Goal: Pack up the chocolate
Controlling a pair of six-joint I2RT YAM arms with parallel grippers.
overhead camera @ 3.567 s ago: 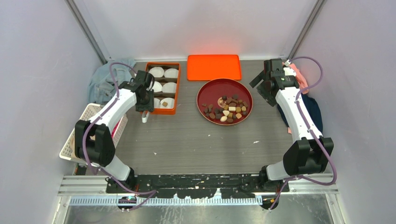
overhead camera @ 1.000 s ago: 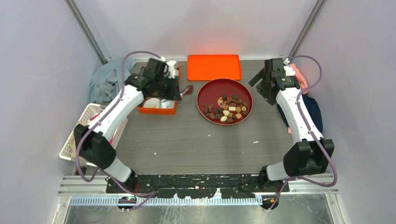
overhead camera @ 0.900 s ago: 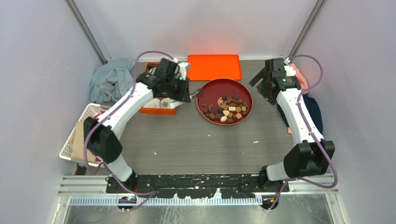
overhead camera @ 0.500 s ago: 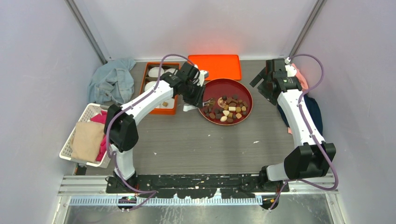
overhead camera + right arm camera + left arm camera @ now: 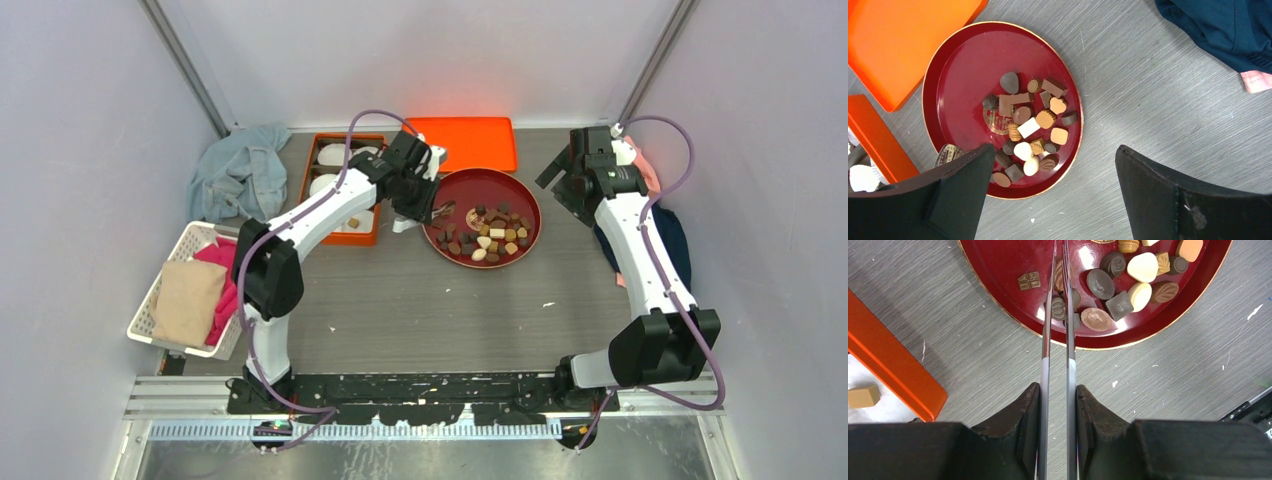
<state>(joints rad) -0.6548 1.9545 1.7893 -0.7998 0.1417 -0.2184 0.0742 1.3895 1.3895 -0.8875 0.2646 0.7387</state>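
The chocolate (image 5: 488, 236) is a heap of dark brown, tan and cream-white candies on a red round plate (image 5: 530, 200). My left gripper (image 5: 423, 203) is shut on metal tongs (image 5: 443, 212) at the plate's left rim. In the left wrist view the tongs (image 5: 1057, 340) run out from between my jaws (image 5: 1058, 405) over the candies (image 5: 1120, 290); the blades stand slightly apart and I cannot tell if a candy is pinched. My right gripper (image 5: 1053, 195) is open and empty, high above the plate's right side; the candies (image 5: 1033, 125) show below it.
An orange box (image 5: 340, 190) with white paper cups and a tan candy (image 5: 863, 396) lies left of the plate. An orange lid (image 5: 460, 143) lies behind it. A blue cloth (image 5: 235, 180), a white basket (image 5: 190, 290) and dark clothes (image 5: 1228, 30) lie at the sides.
My left arm has swung right from the orange box to the plate's left rim, carrying the tongs. The right arm has barely moved.
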